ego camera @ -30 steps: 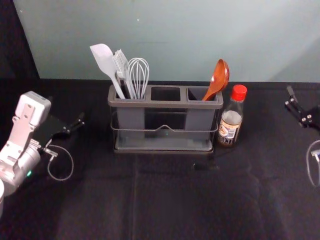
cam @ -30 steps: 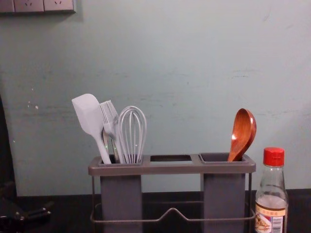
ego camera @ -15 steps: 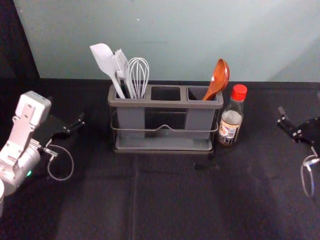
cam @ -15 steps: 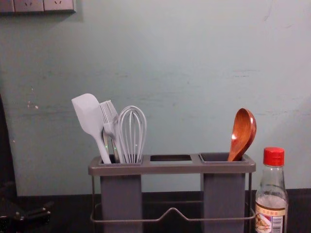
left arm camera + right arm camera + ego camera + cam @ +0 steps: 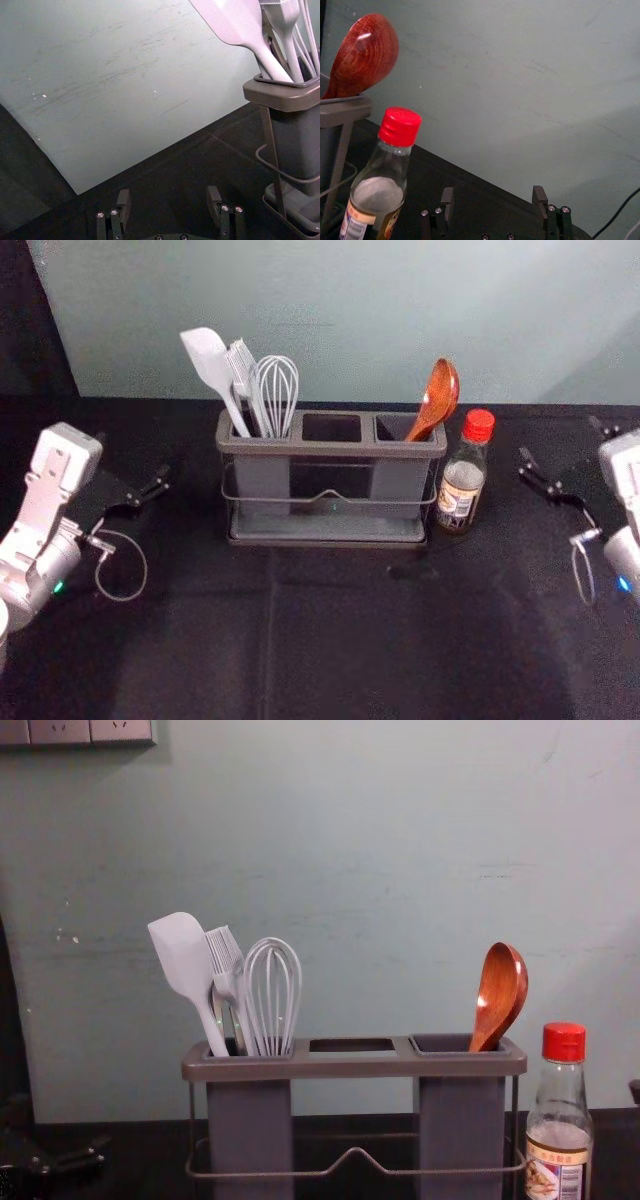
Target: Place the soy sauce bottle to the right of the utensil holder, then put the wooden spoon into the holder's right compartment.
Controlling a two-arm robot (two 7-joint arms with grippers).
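While both arms hang back at the sides, the head view gives us the utensil holder [image 5: 330,448] standing on the dark table [image 5: 350,640], and there's the wooden spoon [image 5: 437,400] in its right compartment, bowl up, leaning right! The soy sauce bottle [image 5: 462,483] is upright on the table, just beside the holder's right end. Over in the left compartment, a spatula [image 5: 207,358], a brush [image 5: 243,370] and a whisk [image 5: 278,390]. Out left, parked well apart from the holder, the left gripper [image 5: 132,455]; out right, beyond the bottle, the right gripper [image 5: 560,437], jaws spread. To the left wrist view: the left gripper [image 5: 169,192] has its jaws wide apart, the spatula and the holder's left end farther off. Across to the right wrist view, and the right gripper [image 5: 493,191] shows its jaws wide apart too, with the red-capped bottle near the holder and the spoon's bowl above the rim. Down at the chest view, handle in, spoon rising from the right compartment, bottle upright to the right, the wall [image 5: 380,850] on the far side.
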